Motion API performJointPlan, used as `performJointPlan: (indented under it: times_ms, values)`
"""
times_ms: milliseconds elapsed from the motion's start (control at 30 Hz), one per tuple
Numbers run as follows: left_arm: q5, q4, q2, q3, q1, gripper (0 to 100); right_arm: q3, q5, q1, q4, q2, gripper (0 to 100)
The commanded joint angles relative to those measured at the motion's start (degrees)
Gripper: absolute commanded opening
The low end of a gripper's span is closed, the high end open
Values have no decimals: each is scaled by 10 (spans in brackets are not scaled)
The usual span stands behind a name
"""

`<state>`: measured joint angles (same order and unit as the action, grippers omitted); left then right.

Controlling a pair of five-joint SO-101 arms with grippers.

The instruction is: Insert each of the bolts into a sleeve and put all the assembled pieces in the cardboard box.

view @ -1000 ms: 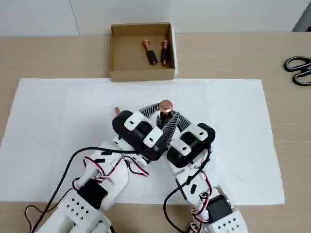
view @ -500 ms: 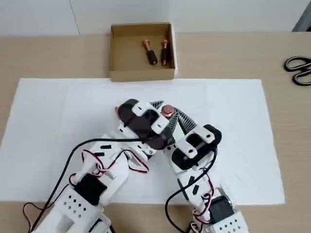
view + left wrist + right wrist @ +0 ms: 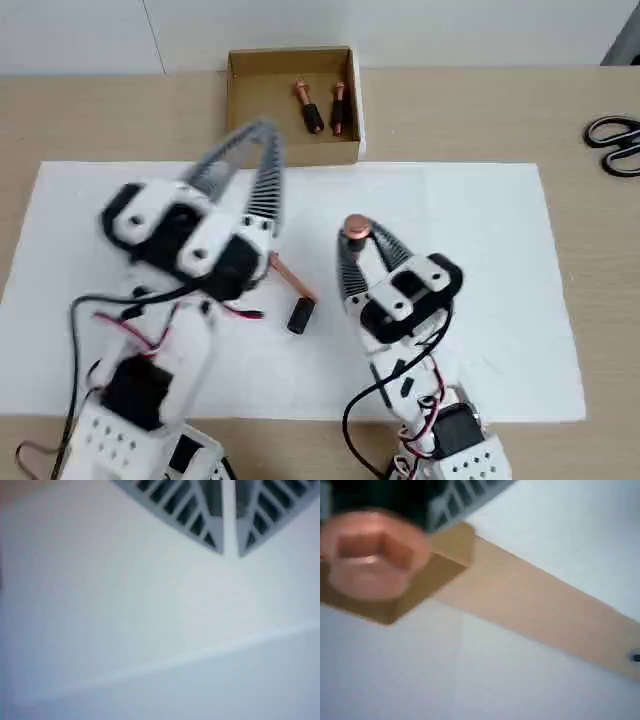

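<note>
Overhead, the right claw [image 3: 364, 238] is clamped on a copper-headed bolt [image 3: 356, 226], head up between its fingertips. Just beside it, toward the other arm, a second bolt [image 3: 288, 277] lies on the white paper [image 3: 480, 260] with a black sleeve [image 3: 300, 316] at its end. The left claw [image 3: 262, 132] hangs high, nearly closed and empty, its tips pointing at the cardboard box [image 3: 245, 100], which holds two assembled pieces [image 3: 308, 107].

The left arm [image 3: 152, 212] and right arm [image 3: 412, 288] are cased in white and black, with grey latticed fingers [image 3: 268, 186] and red and black cables [image 3: 345, 425] at 6 o'clock.
</note>
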<state>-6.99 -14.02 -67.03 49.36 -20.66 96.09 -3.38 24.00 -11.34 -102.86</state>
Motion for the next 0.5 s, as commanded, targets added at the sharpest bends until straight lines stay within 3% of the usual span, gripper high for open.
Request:
performJointPlan:
  times_ms: [0,233,467]
  values:
    - [3,14,-68,43,67,6,-43,-47,-41,-49,-4,2]
    - [3,11,-280,276,164,6,-185,-89,-50,-197,46,2]
    - [4,11,-370,398,220,6,-409,-86,-135,-218,370,2]
